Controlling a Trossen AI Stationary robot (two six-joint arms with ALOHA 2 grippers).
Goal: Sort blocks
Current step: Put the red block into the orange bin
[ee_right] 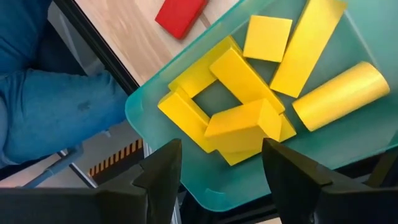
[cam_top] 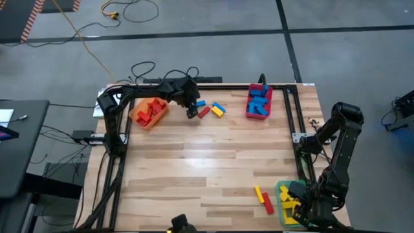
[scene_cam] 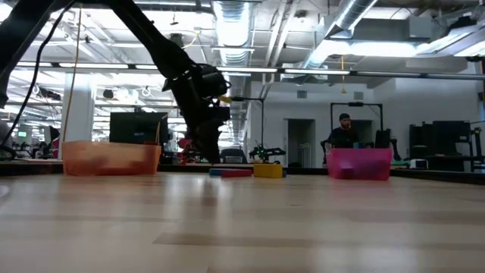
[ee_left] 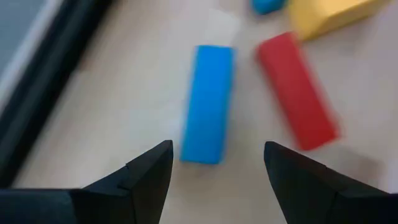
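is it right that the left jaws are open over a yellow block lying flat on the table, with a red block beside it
Not quite: the block under the open left gripper is blue, not yellow. The left wrist view shows the blue block lying flat on the table, with the red block beside it. A yellow block lies farther off.

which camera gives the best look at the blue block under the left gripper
The left wrist view: the blue block is near the middle of the frame, lying between the open left gripper's fingers. The high view shows it small; in the low view it cannot be told apart; the right wrist view misses it.
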